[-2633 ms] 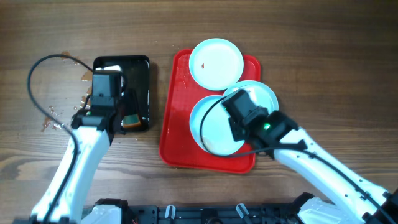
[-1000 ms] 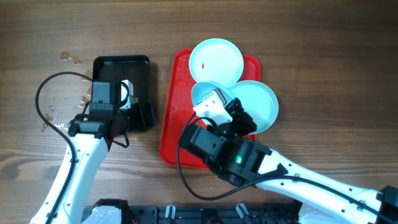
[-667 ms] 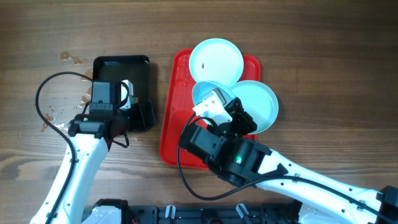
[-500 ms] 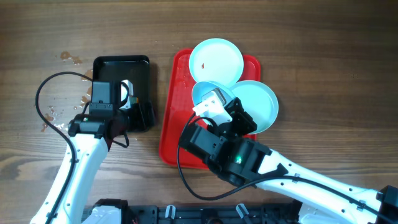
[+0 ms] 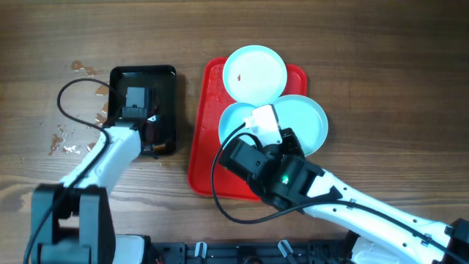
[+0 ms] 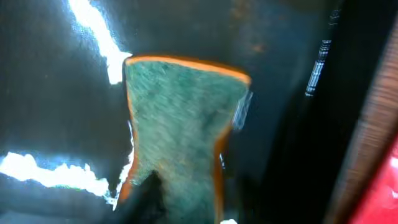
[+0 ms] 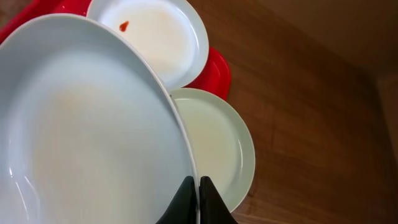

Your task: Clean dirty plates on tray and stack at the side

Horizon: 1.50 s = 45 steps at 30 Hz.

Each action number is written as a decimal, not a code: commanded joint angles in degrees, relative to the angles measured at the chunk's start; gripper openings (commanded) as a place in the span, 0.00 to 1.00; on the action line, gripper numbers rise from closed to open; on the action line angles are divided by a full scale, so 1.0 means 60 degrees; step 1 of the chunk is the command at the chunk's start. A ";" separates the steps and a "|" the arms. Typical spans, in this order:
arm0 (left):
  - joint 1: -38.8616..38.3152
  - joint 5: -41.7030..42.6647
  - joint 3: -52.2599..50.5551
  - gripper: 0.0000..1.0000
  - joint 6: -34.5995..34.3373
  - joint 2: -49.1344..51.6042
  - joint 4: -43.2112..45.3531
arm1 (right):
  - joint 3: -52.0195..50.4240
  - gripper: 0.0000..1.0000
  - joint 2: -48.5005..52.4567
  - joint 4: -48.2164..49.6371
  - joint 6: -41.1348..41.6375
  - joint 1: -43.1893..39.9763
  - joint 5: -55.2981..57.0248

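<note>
Right wrist view: the right gripper (image 7: 198,188) pinches a plate (image 7: 87,124) by its rim, tilted above the red tray (image 7: 219,67), likely for wiping. The left gripper (image 5: 152,133) hovers at the sponge (image 6: 180,124); I cannot tell its grip.

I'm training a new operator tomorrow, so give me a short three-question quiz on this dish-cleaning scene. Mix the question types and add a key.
1. True or false: the right end effector pinches the rim of a plate.
2. Which plate shows a red spot? A) the pinched plate; B) the far plate at the far end of the red tray; C) none of them.
3. What colour is the smaller tray that holds the sponge?

Key: 1 true; 2 B; 3 black.
</note>
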 commanded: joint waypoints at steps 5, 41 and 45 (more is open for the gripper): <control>0.0026 -0.0178 0.0084 0.04 0.0018 0.0189 -0.0219 | 0.0219 0.04 0.0084 -0.0011 0.0226 -0.0029 -0.0011; 0.0419 -0.0007 0.0379 0.04 -0.0729 -0.1195 -0.1089 | 0.0215 0.04 0.0124 -0.0102 -0.0175 -0.0029 0.1013; 0.0415 -0.0004 0.0379 0.04 -0.0732 -0.1195 -0.1107 | 0.0215 0.04 0.0124 0.0484 -0.1821 -0.0029 0.1056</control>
